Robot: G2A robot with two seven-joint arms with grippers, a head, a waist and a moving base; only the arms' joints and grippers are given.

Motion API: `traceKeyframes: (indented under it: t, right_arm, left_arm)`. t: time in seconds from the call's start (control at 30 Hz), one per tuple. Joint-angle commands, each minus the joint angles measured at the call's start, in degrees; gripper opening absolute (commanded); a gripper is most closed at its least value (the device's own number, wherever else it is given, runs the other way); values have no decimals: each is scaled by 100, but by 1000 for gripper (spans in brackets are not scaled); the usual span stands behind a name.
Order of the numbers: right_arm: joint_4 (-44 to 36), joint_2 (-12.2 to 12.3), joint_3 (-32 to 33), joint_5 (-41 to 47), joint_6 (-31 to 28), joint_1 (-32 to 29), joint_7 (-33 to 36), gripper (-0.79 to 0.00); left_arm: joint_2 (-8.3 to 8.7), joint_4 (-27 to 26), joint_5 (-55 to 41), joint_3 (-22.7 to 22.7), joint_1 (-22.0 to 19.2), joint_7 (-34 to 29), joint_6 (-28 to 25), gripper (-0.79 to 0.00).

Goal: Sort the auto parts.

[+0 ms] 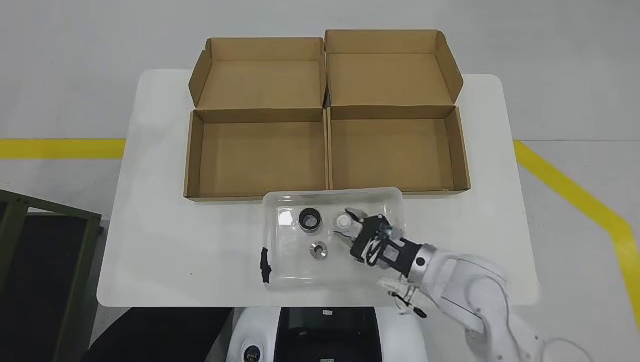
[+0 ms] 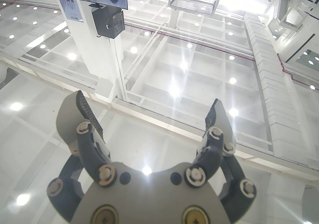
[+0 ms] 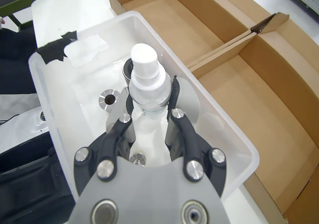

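Right tool (image 3: 151,94) gripping white-capped bottle (image 3: 145,70), above clear bin (image 3: 216,132)

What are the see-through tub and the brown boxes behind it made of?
The tub looks like smooth translucent plastic: what lies behind shows hazily through its walls. The boxes look like plain matte cardboard, brown with folded flaps and creased edges.

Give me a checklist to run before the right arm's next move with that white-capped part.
1. Grip: right gripper closed on the white-capped part: ok.
2. Part out of the clear bin: ok, above it.
3. Left cardboard box and right cardboard box open, floors bare: ok.
4. Metal ring clear of the fingers: ok.
5. Left gripper out of the way: ok, open, aimed at the ceiling.
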Motion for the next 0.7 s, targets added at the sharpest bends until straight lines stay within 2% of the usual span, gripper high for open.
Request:
traceKeyframes:
  t: [0.0, 0.13, 0.47, 0.67]
  right_arm:
    - [-62, 5, 23, 188, -21, -19, -147, -785]
    - [-128, 8, 8, 416, -86, 7, -556, -785]
    - [-191, -43, -119, 1089, 120, 148, -2089, -785]
    - [-295, -68, -108, 1542, 123, 297, -2697, -785]
  left_arm:
    - [0, 0, 0, 0, 0, 0, 0, 0]
    - [0, 0, 0, 0, 0, 0, 0, 0]
    - [0, 0, 0, 0, 0, 0, 0, 0]
    - [0, 0, 0, 0, 0, 0, 0, 0]
